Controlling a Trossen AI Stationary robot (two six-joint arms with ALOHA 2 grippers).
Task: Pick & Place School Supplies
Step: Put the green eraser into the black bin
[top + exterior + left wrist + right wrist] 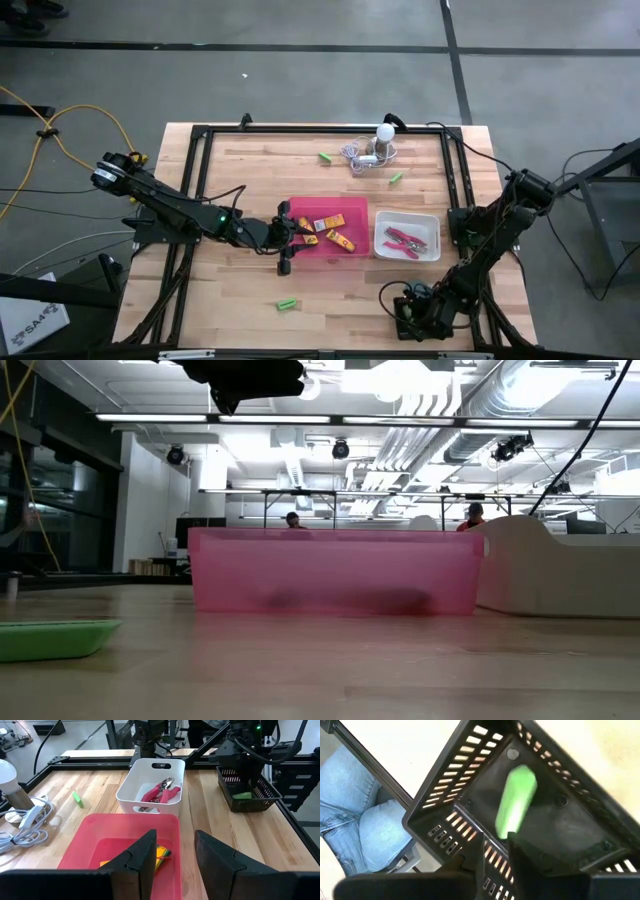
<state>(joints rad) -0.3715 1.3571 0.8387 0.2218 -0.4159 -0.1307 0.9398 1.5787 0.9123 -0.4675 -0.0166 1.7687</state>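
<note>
R end effector (495, 852) above black tray (445, 805), green stick (516, 802).

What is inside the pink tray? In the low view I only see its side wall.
Observer: Yellow-orange blocks lie in the pink tray.
Operator: Where is the left gripper?
Observer: The left gripper hovers at that tray's left end, open and empty.
Operator: And the right one?
Observer: The right gripper is over a black basket at the table's right front corner; a green stick shows inside it.

Overhead and level table-height cameras both see the pink tray (322, 210).
</note>
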